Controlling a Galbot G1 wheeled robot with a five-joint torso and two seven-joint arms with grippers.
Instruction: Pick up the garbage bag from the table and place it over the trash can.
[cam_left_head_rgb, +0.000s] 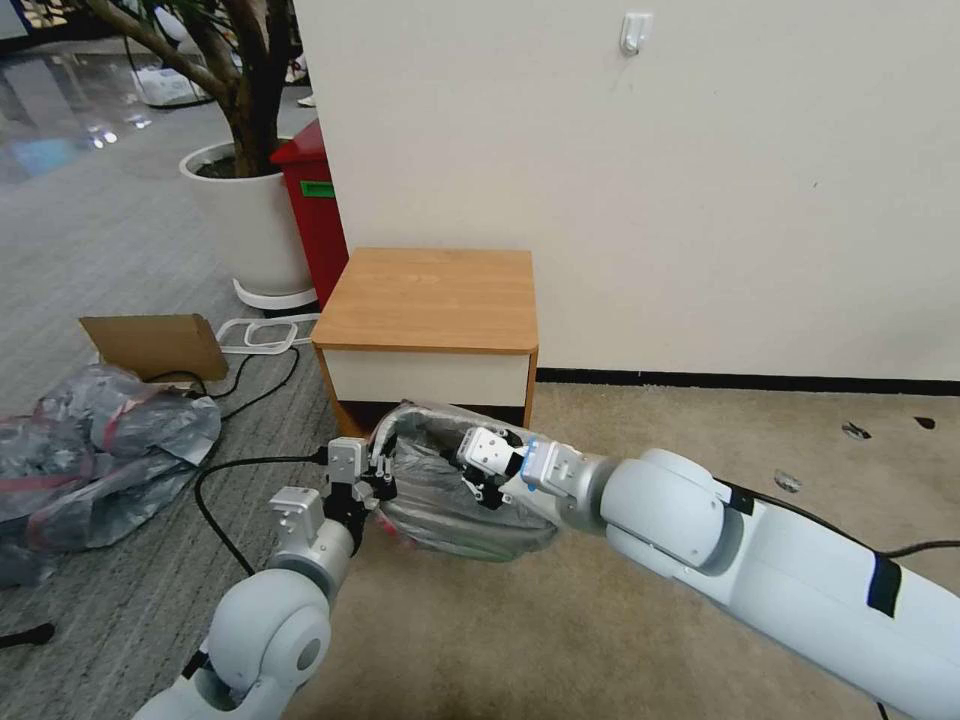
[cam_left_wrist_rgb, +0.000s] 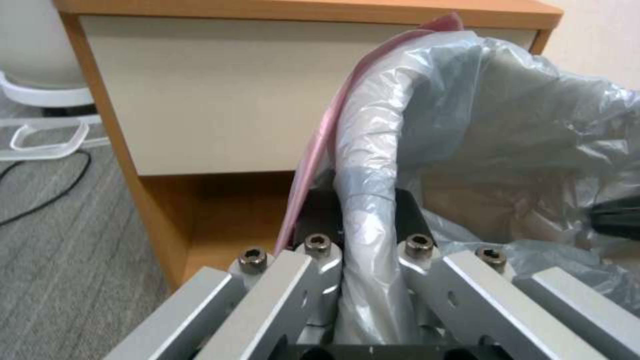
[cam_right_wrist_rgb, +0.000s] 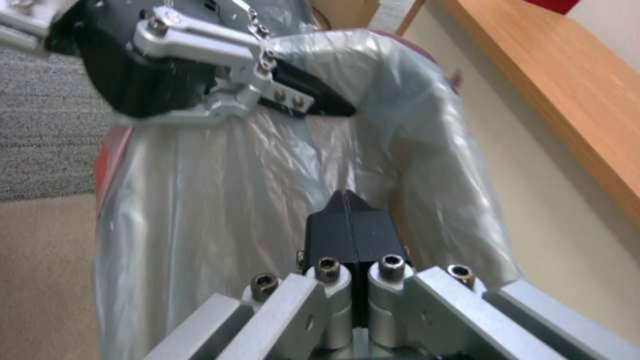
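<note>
The garbage bag (cam_left_head_rgb: 455, 500) is draped over the trash can (cam_left_wrist_rgb: 533, 165) in front of the desk (cam_left_head_rgb: 430, 298). Left claw (cam_left_head_rgb: 378, 468) is clamped on the bagged rim. Right claw (cam_left_head_rgb: 470, 472) sits inside the bag, fingers pressed together on nothing.

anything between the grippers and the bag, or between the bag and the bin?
Nothing visible. The garbage bag already drapes the trash can in front of the table. The left gripper straddles the bag-covered rim; the right gripper, fingers together, is down inside the bag.
</note>
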